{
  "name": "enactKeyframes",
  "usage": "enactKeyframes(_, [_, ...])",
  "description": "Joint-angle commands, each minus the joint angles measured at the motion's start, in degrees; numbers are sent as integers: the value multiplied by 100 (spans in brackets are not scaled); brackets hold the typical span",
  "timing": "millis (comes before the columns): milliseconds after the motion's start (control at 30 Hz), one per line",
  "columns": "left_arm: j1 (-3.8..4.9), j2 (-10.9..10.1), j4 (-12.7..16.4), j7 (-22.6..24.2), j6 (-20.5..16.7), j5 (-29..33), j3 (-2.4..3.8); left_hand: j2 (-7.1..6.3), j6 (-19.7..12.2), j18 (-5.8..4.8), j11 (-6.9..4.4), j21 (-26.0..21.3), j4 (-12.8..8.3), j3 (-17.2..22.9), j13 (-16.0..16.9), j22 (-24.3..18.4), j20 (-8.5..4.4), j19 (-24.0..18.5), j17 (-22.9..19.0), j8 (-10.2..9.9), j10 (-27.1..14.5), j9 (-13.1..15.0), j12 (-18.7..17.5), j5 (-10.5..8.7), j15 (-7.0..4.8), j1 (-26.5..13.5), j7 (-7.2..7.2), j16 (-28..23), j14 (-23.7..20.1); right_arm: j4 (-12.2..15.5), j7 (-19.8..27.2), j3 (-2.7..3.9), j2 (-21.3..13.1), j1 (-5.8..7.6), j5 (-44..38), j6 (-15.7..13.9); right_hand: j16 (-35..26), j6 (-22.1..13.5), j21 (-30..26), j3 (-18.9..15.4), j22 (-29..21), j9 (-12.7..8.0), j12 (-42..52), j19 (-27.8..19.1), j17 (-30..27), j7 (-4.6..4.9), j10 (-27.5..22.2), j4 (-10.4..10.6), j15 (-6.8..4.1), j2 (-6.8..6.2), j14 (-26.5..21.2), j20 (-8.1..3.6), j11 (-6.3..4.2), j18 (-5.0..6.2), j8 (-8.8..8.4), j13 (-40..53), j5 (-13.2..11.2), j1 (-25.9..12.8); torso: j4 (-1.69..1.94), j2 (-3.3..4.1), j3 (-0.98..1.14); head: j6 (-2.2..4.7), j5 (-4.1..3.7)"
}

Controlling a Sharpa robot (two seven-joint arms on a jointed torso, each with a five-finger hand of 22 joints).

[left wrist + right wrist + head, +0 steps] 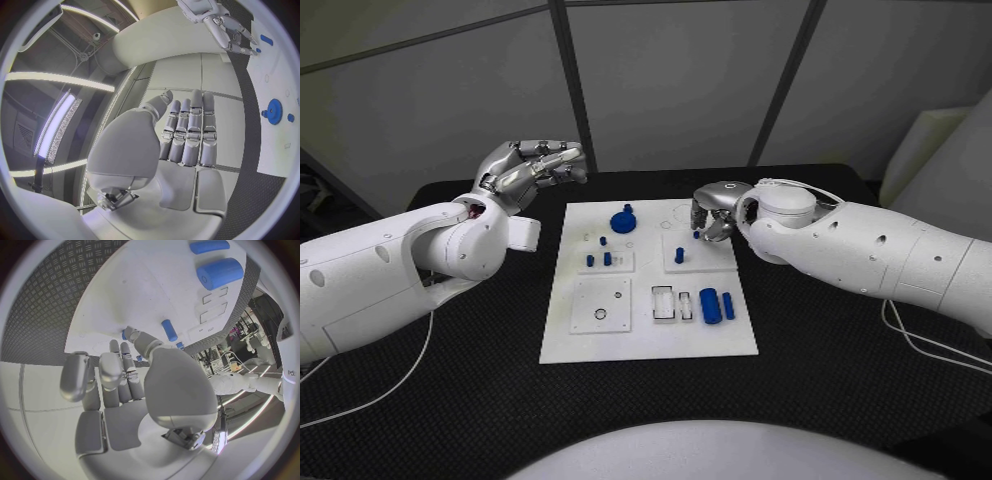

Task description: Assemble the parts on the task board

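- Right hand (717,212) low over the far right part of the white board (646,345), fingers curled downward with a small blue peg seen between them and the thumb tip; whether the tips touch the board cannot be told.
- Just beneath and in front of its fingertips (130,333): a short blue peg (169,330) standing in its square plate, close to the thumb side but apart from it.
- Farther out from that hand, toward the robot: a thick blue cylinder (710,302) and a thinner blue pin (728,306) lying side by side by two open slots.
- Left hand (528,167) raised off the surface beside the board's far left corner, fingers straight and pressed side by side in the wrist view, holding nothing.
- Nearest to it on the board: a blue gear (274,109), with small blue pegs (606,257) beyond.
- Risk, as a judgement: curled fingers coming down on the upright peg at a slant could knock or jam it rather than pinch it, since the thumb sits off to one side.
- Also likely: a palm this low could brush the board and shift it, throwing off alignment for the loose cylinder and pin.
- Round parts could roll off if nudged.
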Motion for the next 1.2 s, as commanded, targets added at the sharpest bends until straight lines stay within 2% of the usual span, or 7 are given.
enactKeyframes(33, [7, 7, 1, 93, 10, 66, 7, 75, -13, -76, 35, -21, -12, -27, -5, -5, 25, -3, -7, -36, 10, 9, -18, 20, -2, 2, 19, -30, 34, -25, 37, 3, 36, 11, -68, 152, 41, 41, 45, 29, 246, 10, -11, 62, 25, -7, 57, 40, 25, 66, 193, -2, -2, -86, 22, -16, 24, 29, 7, 3, -1, -21, 6])
enactKeyframes(567, [7, 21, -6, 91, -45, 169, 7, 104, 1, -73, 37, -16, -43, -24, -3, -34, 17, 21, -13, -35, 22, 12, -18, 40, -9, 42, 37, -87, 83, -166, 72, 2, 155, 8, -27, 302, 235, 214, 270, 241, 429, 58, 17, 134, 120, -67, 392, 91, -33, 291, 176, -47, -83, -127, 41, -69, 29, 125, 4, -2, -2, -72, 44])
enactKeyframes(867, [8, 25, -16, 75, -14, 171, 7, 105, 4, -74, 39, -14, -47, -27, -3, -39, 16, 25, -14, -35, 23, 12, -19, 42, -9, 44, 41, -98, 92, -278, 86, 1, 239, -3, -26, 375, 249, 236, 335, 258, 476, 65, 11, 160, 124, -75, 414, 85, -41, 309, 175, -55, -92, -141, 45, -75, 29, 140, 3, 1, -1, -96, 58])
enactKeyframes(1200, [8, 25, -37, 46, 6, 172, 7, 104, 0, -75, 42, -14, -52, -32, -5, -45, 16, 27, -16, -38, 19, 11, -23, 38, -7, 46, 47, -113, 97, -347, 72, -1, 280, -24, -33, 309, 286, 285, 426, 285, 544, 80, 6, 196, 140, -89, 464, 81, -61, 353, 177, -71, -107, -160, 54, -85, 40, 160, -1, -5, -4, -123, 72])
